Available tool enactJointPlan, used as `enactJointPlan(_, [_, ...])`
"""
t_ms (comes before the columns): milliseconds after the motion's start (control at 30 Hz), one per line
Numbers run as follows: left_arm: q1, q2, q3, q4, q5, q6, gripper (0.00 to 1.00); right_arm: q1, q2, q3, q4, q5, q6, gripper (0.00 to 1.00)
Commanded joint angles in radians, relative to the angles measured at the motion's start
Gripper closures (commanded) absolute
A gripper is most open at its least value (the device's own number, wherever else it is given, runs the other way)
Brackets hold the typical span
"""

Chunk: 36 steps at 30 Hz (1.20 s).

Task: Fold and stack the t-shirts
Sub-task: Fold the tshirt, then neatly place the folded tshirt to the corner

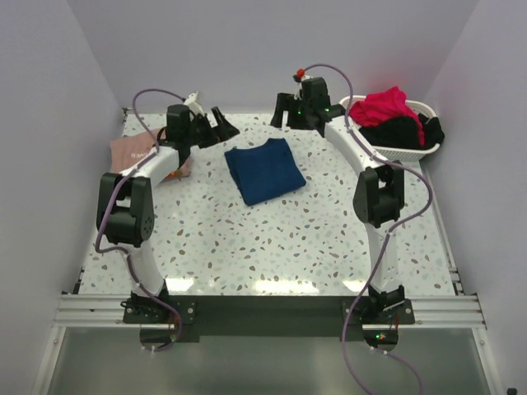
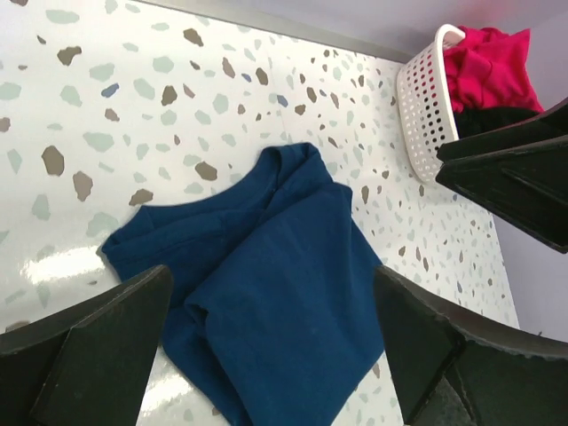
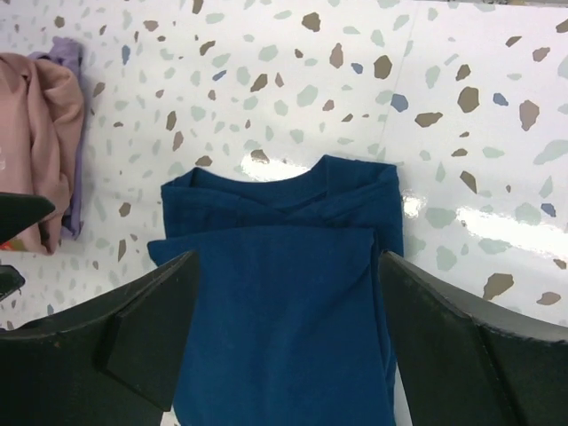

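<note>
T-shirts: the dark blue t-shirt (image 1: 265, 170) lies folded into a rough rectangle on the desk (image 1: 272, 247), and neither hand has hold of it. The left hand (image 1: 218, 123) hangs just behind and to the left of that shirt, fingers spread wide with nothing between them. The right hand (image 1: 284, 111) hangs just behind the shirt's far edge, equally wide and equally empty. Both wrist views look down between parted fingers at blue cloth. The salmon-pink t-shirt (image 1: 132, 150) lies folded well to the left of the blue one, partly under the left arm.

Risks, as I judge them: the blue fold looks loose, with a corner poking out at one side, so a one-sided pinch could drag the layers open. Lifting it for stacking could spill the fold if only the top layer is caught. The left arm covers part of the pink shirt and could snag it.

Well to the right of the blue shirt, a white perforated basket (image 1: 412, 153) holds a red garment (image 1: 385, 105) and a black garment (image 1: 403, 130), heaped above its rim.
</note>
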<state>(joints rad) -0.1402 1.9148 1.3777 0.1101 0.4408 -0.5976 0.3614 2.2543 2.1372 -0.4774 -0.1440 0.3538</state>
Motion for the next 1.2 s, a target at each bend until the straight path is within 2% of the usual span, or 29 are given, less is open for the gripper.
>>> enactJointPlan(0, [0.001, -0.085, -0.097, 0.039, -0.007, 0.024, 0.0, 0.005, -0.125, -0.138, 0.078, -0.051, -0.024, 0.17])
enactJointPlan(67, [0.001, -0.114, -0.182, 0.065, 0.01, 0.006, 0.0, 0.005, -0.17, -0.209, 0.12, -0.086, -0.019, 0.19])
enactJointPlan(200, [-0.001, -0.142, -0.301, 0.157, 0.05, -0.021, 0.0, 0.007, -0.216, -0.38, 0.186, -0.16, 0.004, 0.33])
enactJointPlan(400, [-0.021, -0.117, -0.413, 0.281, 0.13, -0.065, 0.0, 0.008, -0.184, -0.457, 0.195, -0.216, 0.024, 0.48])
enactJointPlan(600, [-0.042, -0.08, -0.492, 0.41, 0.162, -0.122, 0.0, 0.008, -0.098, -0.431, 0.109, -0.218, 0.016, 0.51])
enactJointPlan(800, [-0.048, -0.063, -0.516, 0.361, 0.095, -0.148, 0.0, 0.011, -0.053, -0.445, 0.059, -0.186, -0.013, 0.52])
enactJointPlan(1167, [-0.122, 0.012, -0.543, 0.433, 0.007, -0.191, 0.0, 0.037, -0.021, -0.45, 0.019, -0.141, -0.041, 0.54])
